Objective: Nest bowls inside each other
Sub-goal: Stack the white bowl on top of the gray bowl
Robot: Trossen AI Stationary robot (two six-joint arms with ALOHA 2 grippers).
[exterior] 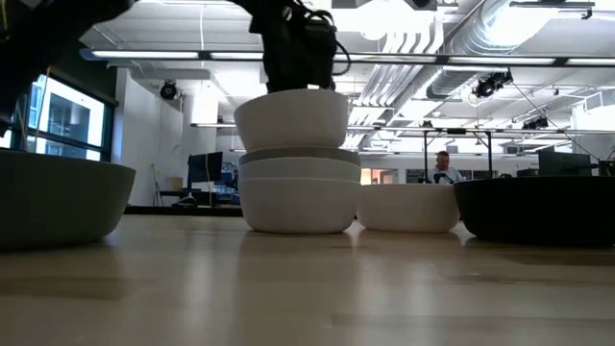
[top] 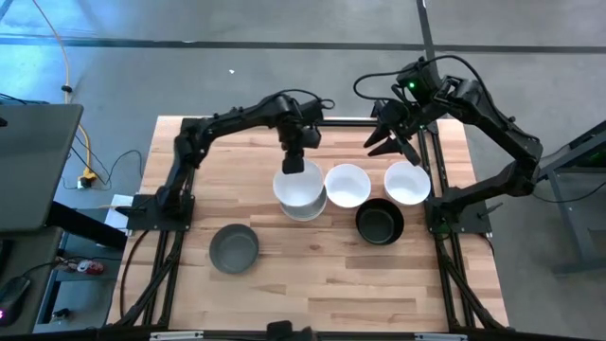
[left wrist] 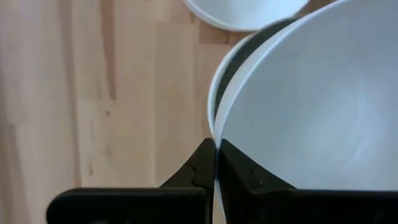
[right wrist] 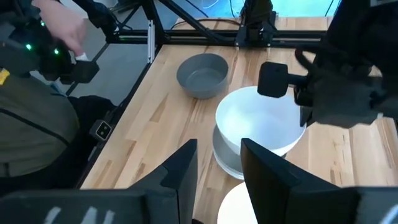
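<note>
Left wrist view: left gripper [left wrist: 216,163] pinches the white bowl [top: 300,186] by its rim above the stack [exterior: 298,197] at table centre; released off-centre, it could tip out. Right gripper [top: 390,142] hangs part-open, empty, at 1 o'clock.

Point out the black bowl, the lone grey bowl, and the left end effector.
black bowl [top: 380,224], high view, its inside floor.
grey bowl [top: 234,248], high view, its inside.
left end effector [left wrist: 215,163], left wrist view, fingertips pinching the white bowl's rim.
</note>
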